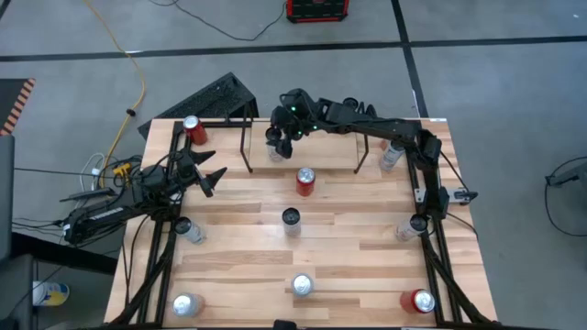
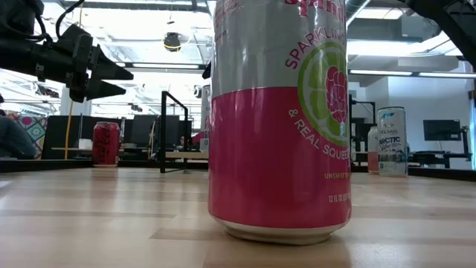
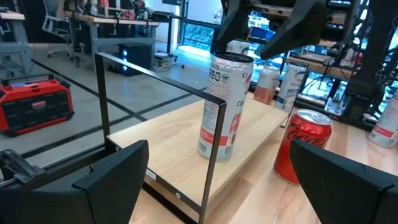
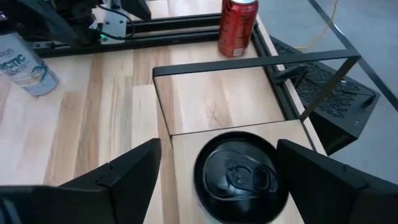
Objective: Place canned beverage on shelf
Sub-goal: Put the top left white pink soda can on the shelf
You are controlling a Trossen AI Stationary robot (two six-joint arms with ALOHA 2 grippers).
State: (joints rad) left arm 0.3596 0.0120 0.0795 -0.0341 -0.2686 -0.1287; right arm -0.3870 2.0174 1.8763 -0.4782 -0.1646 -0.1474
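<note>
Ten cans are being counted across the table (image 1: 238, 220). "SPARKLING" is being read on the pink can (image 2: 279, 119). One can (image 4: 240, 176) is standing on the shelf (image 1: 316, 151), directly beneath the right gripper (image 1: 281, 134), whose fingers are spread apart. The left gripper (image 1: 209, 171) is gaping open, gripping nothing.

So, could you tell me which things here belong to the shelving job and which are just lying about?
Job in hand:
- shelf
- white can standing on its board
- right gripper, open above that can
- left gripper, open, waiting at the table's left edge

Lying about:
- red cola can
- black-topped can
- pink can
- yellow cable
</note>
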